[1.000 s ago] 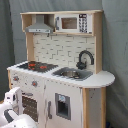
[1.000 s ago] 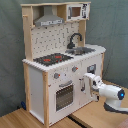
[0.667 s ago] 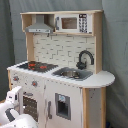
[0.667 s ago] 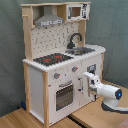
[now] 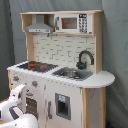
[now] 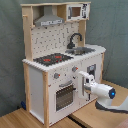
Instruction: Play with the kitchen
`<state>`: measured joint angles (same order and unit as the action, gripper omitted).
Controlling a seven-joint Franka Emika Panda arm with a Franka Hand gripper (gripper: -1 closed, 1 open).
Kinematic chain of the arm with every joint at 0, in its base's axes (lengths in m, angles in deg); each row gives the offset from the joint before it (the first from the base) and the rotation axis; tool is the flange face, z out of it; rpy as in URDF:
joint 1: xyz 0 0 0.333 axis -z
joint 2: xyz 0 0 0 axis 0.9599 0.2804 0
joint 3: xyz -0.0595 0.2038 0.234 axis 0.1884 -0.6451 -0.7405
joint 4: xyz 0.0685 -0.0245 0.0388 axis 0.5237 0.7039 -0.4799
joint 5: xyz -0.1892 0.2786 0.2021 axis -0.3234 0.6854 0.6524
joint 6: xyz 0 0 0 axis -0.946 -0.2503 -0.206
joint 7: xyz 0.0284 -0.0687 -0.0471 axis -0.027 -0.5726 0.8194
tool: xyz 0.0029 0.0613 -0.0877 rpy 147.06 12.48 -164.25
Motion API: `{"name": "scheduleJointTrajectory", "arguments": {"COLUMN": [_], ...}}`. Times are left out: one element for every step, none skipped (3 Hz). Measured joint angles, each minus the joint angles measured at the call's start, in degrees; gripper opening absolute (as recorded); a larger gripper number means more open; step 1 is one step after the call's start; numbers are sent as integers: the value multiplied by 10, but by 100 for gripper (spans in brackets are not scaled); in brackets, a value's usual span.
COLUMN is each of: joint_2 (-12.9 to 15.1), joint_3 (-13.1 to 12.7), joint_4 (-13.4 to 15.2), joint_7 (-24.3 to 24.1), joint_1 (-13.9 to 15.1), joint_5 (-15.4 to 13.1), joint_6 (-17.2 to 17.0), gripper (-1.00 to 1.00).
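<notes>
The toy kitchen (image 5: pixel 62 82) stands upright, white and light wood, with a black-red hob (image 5: pixel 34 65), black faucet (image 5: pixel 85 57), sink (image 5: pixel 70 74) and grey hood (image 5: pixel 40 25). In the second exterior view its oven door (image 6: pixel 64 95) with a window sits below two knobs (image 6: pixel 56 76). My gripper (image 6: pixel 81 76) points at the kitchen's front face, just right of the oven door and below the right knob, very close to the panel. In the first exterior view the gripper (image 5: pixel 21 92) shows at lower left beside the oven door (image 5: pixel 32 105).
The kitchen rests on a wooden table (image 6: pixel 30 117). A grey curtain (image 6: pixel 10 50) hangs behind it. A small toy microwave (image 5: pixel 70 22) sits on the top shelf, and a dark dispenser panel (image 5: pixel 62 106) is on the front under the sink.
My arm has moved in toward the kitchen's front, leftwards in the second exterior view and up-right in the first exterior view. The kitchen itself has not moved.
</notes>
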<state>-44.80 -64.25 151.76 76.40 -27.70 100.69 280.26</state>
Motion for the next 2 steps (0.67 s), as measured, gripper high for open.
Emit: {"name": "scheduleJointTrajectory", "arguments": {"joint_2": [-1,-1], "joint_3": [0,1], "joint_4": [-36,-64], "joint_7": [8,31], "joint_1": [45,66], "joint_5": [0,0], "joint_6": [1,4], "gripper": [100,100]}}
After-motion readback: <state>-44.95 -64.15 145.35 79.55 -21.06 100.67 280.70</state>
